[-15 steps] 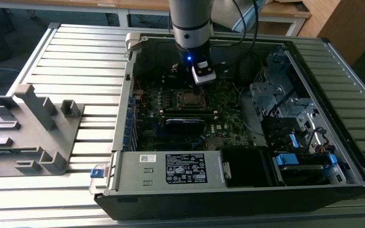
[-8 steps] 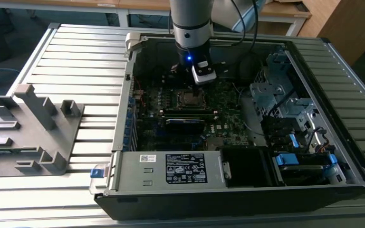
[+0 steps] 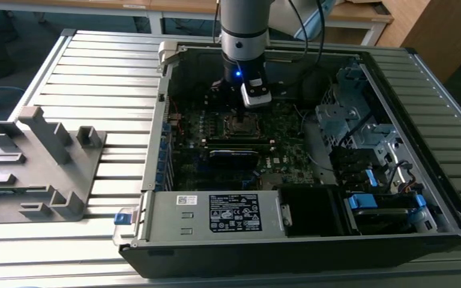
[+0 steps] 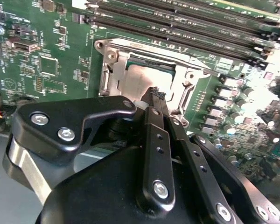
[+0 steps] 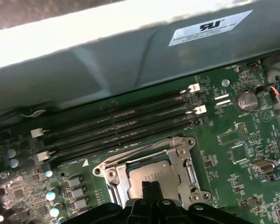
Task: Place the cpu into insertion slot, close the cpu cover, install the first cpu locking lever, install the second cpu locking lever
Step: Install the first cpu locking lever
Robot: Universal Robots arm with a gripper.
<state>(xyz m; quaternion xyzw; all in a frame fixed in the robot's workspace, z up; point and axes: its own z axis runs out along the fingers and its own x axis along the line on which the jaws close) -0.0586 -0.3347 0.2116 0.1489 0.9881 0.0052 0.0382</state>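
Silver-grey arm [image 3: 245, 27], blue light [image 3: 238, 74], black hand [image 4: 157, 95], silver screws [image 4: 160, 188], black cables [image 3: 322, 36].

Carrier: slatted metal table [image 3: 94, 72]. 2 things sit directly on it.
1: open PC tower case [image 3: 295, 261], lying on its side, straight under the gripper [image 4: 157, 94] jaws.
2: grey plastic fixture block [image 3: 38, 174], well apart from the jaws, outside the case, toward the exterior view's left.
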